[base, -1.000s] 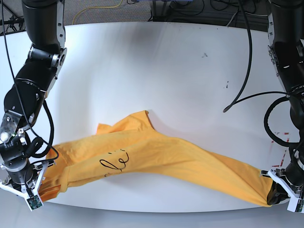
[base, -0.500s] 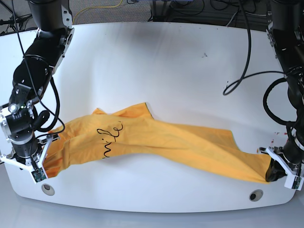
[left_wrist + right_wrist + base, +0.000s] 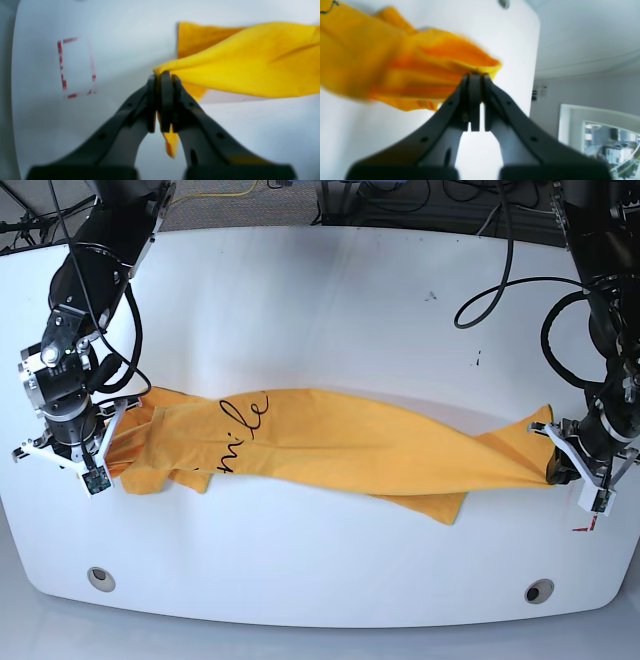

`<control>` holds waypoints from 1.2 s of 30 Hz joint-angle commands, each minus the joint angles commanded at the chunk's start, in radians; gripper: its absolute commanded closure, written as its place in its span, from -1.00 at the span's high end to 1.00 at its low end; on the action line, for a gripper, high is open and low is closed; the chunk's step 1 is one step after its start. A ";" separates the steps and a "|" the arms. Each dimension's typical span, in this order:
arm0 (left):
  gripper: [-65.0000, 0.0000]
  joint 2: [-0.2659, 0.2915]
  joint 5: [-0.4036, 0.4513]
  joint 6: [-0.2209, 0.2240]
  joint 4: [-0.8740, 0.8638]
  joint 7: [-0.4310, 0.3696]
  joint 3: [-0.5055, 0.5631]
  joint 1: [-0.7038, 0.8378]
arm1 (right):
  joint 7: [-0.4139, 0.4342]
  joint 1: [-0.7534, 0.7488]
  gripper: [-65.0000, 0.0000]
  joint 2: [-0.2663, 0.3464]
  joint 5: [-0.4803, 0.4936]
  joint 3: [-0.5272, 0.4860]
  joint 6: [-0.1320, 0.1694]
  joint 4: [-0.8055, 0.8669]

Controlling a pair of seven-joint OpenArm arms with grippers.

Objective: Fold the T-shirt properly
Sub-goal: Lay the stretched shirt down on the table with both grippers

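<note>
1. White table (image 3: 330,300) fills the base view, rounded at its near corners, with dark cables lying across its far right part.
2. Orange-yellow fabric of the T-shirt (image 3: 340,445) is stretched in a long band across the table's middle, its long axis running left to right in the base view, sagging slightly at the centre with a loose flap hanging toward the near edge. Only the base view shows the whole band and the black cursive letters "mile", which sit toward the view's left end.
3. At the base view's right end, the left gripper (image 3: 161,80) has its jaws clamped on a bunched corner of the cloth. The left wrist view shows a small tail of fabric poking down between the fingers, and the cloth lifted off the table beside them.
4. At the opposite end, the right gripper (image 3: 475,75) pinches a gathered wad of folds, jaws pressed together on it; the right wrist view is blurred there.
5. Red dashed rectangle (image 3: 76,67) marked on the tabletop is plain in the left wrist view, just beyond the left gripper; the base view shows only a sliver of it.
</note>
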 joint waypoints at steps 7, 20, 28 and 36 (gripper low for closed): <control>-0.99 -0.004 -0.008 0.004 0.011 -0.010 -0.038 0.066 | 0.005 -0.064 -0.99 -0.033 0.000 0.023 0.000 0.018; -0.99 0.001 -0.018 0.014 0.029 -0.168 0.024 -0.167 | 0.003 0.315 -1.00 0.046 -0.020 -0.052 0.000 -0.066; -0.98 0.007 -0.003 0.005 0.043 -0.137 0.017 -0.192 | -0.004 0.325 -1.00 0.077 -0.008 -0.099 0.000 -0.064; -0.97 -0.016 -0.006 -0.014 0.034 -0.088 -0.015 -0.039 | 0.003 0.126 -0.99 0.068 0.008 -0.074 0.000 -0.029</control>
